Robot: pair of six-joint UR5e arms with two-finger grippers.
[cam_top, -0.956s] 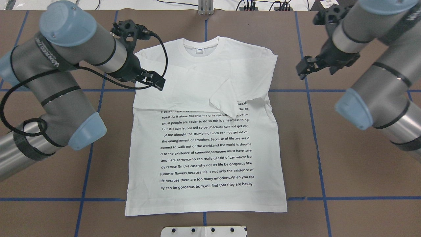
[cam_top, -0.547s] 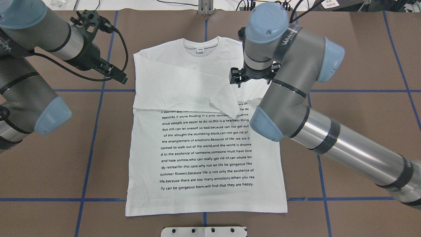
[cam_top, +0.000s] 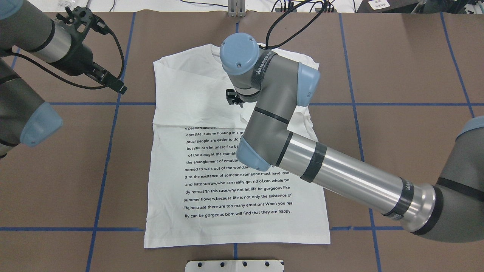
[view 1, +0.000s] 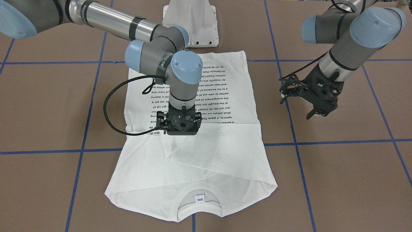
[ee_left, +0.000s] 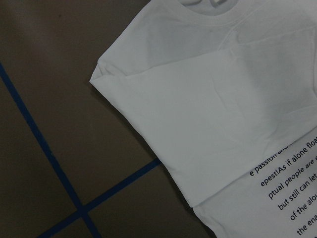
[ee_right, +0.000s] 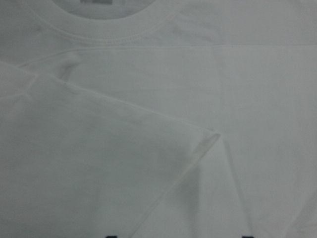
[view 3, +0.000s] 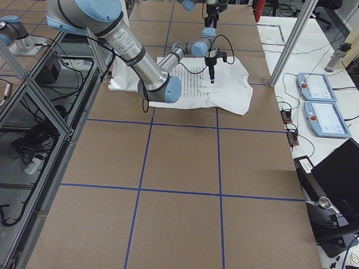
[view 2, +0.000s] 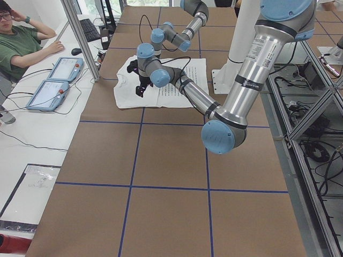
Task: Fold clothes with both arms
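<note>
From the front, shows the T-shirt [view 1: 206, 161] flat at the middle of the table [view 1: 338, 180], collar toward the operators' edge, length running from there to the robot's edge; sets the right gripper [view 1: 182, 129] pointing down over the folded sleeve [view 1: 225, 138], finger spread impossible to tell; sets the left gripper [view 1: 317, 111] off the shirt's side, fingers apart, empty. From overhead, confirms right as nearer. From the right wrist, shows the sleeve's edge directly below.

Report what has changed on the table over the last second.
The right gripper swung in from the table's right side and now hangs over the folded sleeves on the T-shirt. The left gripper pulled back off the shirt's shoulder to above bare table. Neither is seen holding cloth. The T-shirt lies as before, print up, sleeves across the chest.
</note>
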